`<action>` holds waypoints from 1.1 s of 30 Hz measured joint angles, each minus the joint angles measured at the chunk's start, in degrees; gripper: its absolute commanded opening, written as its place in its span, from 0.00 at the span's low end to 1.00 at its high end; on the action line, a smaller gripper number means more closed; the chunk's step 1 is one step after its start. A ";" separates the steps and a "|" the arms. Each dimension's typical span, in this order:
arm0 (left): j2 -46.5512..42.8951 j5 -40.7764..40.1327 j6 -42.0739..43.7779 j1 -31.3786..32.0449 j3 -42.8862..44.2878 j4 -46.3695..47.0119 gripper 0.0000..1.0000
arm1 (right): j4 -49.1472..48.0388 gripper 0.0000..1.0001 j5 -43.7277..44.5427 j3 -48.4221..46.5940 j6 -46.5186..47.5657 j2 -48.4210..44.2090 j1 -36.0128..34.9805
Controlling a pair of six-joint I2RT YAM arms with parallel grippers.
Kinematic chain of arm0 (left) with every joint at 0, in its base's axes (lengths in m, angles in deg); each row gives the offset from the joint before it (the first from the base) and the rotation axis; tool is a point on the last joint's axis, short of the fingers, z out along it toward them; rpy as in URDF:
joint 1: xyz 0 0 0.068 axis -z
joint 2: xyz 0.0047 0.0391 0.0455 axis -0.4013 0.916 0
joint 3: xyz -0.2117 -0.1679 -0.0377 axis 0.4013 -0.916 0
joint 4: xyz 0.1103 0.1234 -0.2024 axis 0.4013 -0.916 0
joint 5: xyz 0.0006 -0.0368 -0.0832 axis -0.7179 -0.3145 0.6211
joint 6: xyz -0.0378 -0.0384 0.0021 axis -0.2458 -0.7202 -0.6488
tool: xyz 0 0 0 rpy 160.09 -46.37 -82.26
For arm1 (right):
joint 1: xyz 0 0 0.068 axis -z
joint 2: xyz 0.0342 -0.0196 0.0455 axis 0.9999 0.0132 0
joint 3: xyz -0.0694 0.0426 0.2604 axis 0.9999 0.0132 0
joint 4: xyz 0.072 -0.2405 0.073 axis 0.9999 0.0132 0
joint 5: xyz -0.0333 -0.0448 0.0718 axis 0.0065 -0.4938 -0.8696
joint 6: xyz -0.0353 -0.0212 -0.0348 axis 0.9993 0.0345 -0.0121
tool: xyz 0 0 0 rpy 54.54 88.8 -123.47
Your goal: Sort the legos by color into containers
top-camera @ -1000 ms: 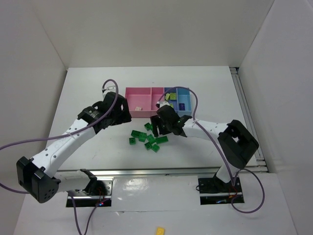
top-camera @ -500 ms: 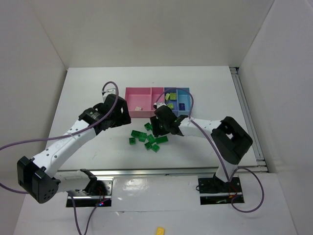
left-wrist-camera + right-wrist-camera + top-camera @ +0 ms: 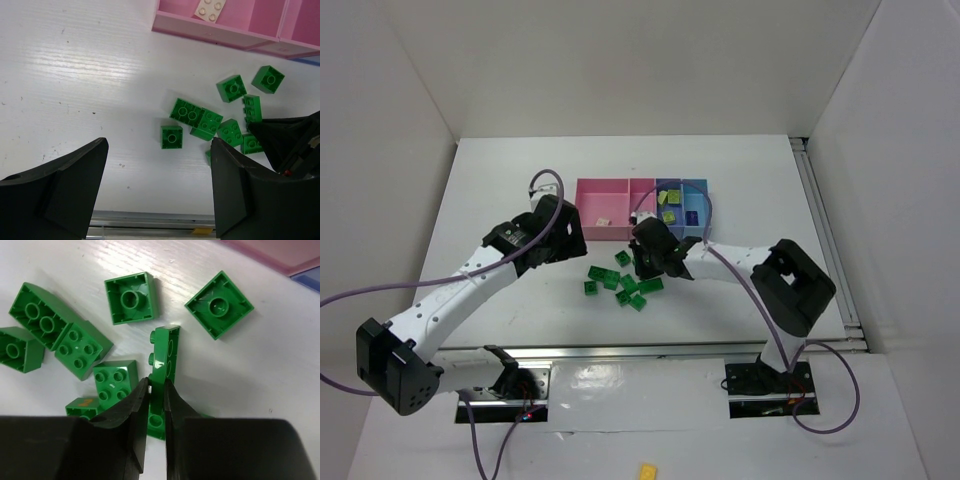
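Observation:
Several green legos (image 3: 620, 281) lie in a loose pile on the white table, in front of the containers (image 3: 603, 188), a row of pink, blue and light blue trays. My right gripper (image 3: 156, 382) is down in the pile, shut on a flat green lego (image 3: 164, 352) that stands on its edge. Other green legos (image 3: 131, 297) (image 3: 219, 304) (image 3: 116, 380) lie around it. My left gripper (image 3: 157, 165) hangs open over bare table left of the pile, with a green lego (image 3: 171, 137) just beyond its fingers and nothing between them.
A pale brick (image 3: 210, 10) lies in the left pink tray (image 3: 215, 32). Yellow-green bricks (image 3: 669, 198) sit in the blue tray. A metal rail (image 3: 640, 350) runs along the table's near edge, and a yellow brick (image 3: 648, 469) lies beyond it.
My right gripper's jaws have closed on the flat green lego, after moving slightly left into the pile. The left arm has barely moved.

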 measured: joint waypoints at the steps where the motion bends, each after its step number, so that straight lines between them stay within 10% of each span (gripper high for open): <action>1: 0.00 -0.15 0.02 0.00 0.00 0.02 0.86 | 0.26 0.16 0.09 0.00 0.00 -0.28 -0.24; 13: -0.26 -0.61 -0.07 -0.13 -1.75 -0.24 0.86 | 3.37 0.16 7.43 -1.20 0.02 -14.71 -1.53; 33: -0.31 2.27 -0.07 -1.05 -6.88 -0.22 0.86 | 5.38 0.16 10.99 -23.78 1.99 5.73 7.21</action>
